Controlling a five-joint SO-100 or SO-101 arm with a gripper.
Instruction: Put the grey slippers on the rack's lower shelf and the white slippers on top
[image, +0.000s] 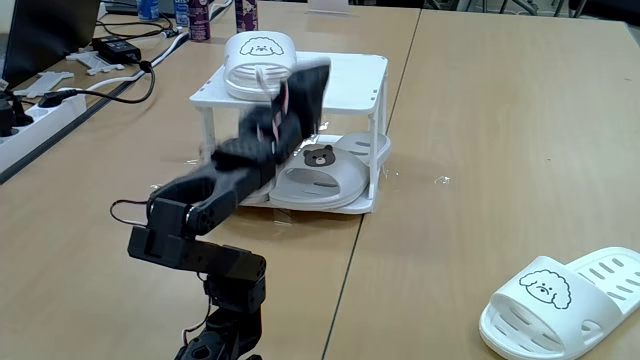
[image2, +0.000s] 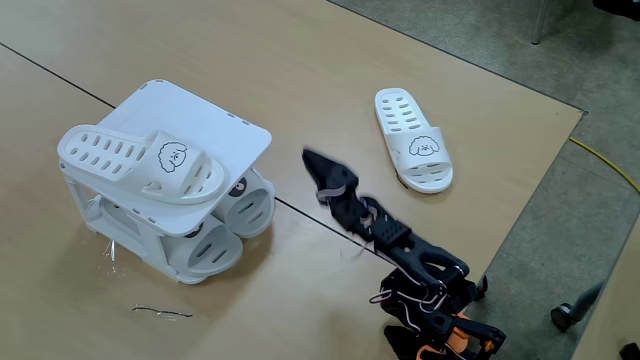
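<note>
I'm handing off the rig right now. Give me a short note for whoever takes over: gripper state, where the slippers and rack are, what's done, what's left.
Gripper: black two-finger gripper, motion-blurred in both fixed views, raised in mid-air near the rack, apparently holding nothing; shut.
Small white plastic two-tier rack: on the wooden table.
Grey rubber slippers with bear faces: both on the lower shelf, side by side.
One white rubber slipper with a dog face: lying on the top shelf.
Second white slipper: loose on the table, apart from the rack.
Done: grey pair, one white slipper.
Left: put the second white slipper on top beside the first.
</note>
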